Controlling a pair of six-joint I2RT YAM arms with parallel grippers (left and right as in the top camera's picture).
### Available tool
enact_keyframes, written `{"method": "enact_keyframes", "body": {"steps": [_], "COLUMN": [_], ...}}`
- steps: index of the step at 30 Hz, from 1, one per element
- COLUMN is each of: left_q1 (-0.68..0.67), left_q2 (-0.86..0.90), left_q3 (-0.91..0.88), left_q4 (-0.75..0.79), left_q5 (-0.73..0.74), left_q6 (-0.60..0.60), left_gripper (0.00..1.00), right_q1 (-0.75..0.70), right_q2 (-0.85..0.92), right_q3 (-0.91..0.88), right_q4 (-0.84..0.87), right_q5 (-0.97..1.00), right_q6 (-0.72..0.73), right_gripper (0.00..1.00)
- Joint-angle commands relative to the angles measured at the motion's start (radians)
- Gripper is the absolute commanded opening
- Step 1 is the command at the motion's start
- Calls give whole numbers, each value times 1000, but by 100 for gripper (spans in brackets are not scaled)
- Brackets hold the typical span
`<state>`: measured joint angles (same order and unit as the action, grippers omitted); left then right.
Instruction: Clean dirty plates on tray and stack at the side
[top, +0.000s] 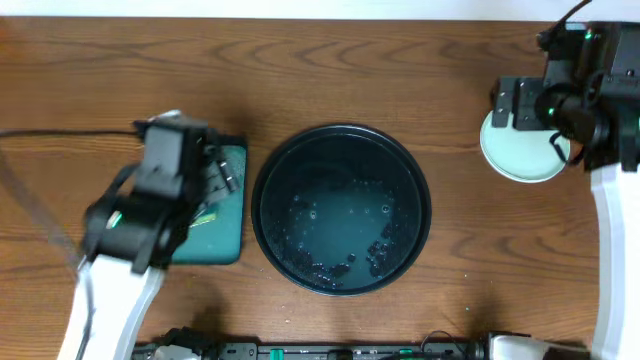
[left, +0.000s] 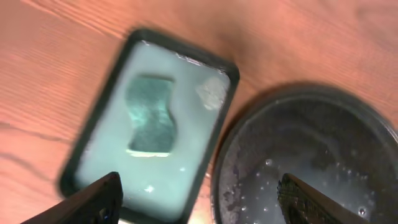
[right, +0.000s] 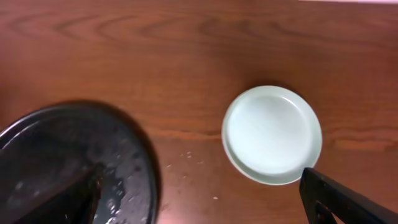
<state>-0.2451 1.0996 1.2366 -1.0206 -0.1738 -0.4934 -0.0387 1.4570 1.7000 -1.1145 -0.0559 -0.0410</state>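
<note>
A broad tabletop of reddish-brown wood-grain laminate is seen filling nearly the whole overhead view, its dark, wavy grain lines being run lengthwise from left to right. A narrow pale strip is shown beyond the far edge of the table; whether it is wall or floor cannot be told. Along the near edge a black mounting rail is fixed. The surface is lit evenly and softly, and only faint shadows are cast. A few small pale specks are scattered on the wood.
</note>
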Motion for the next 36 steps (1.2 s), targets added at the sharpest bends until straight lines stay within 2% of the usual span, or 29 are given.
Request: {"method": "enact_keyframes", "body": {"steps": [1, 12, 16, 26, 36], "left_q1": [-3, -3, -3, -3, -3], "left_q2": [-137, -508, -587, -608, -608], "left_q3": [42, 42, 42, 24, 24], "left_q4": [-56, -261, -339, -423, -423], "left_q5": [-126, -136, -192, -204, -205], "left_q6": [13, -37, -43, -43, -43], "left_gripper": [80, 80, 80, 80, 80], "right_q1": [37, 40, 40, 40, 40], "right_q2": [-31, -31, -31, -31, -31], "right_q3": [7, 6, 6, 6, 6], "right_q4": [-24, -40, -39, -43, -45], "right_q5": [-1, -2, -2, -2, -2], "right_q6": [-27, -7, -4, -5, -5], "right_gripper": [99, 99, 99, 99, 99]}}
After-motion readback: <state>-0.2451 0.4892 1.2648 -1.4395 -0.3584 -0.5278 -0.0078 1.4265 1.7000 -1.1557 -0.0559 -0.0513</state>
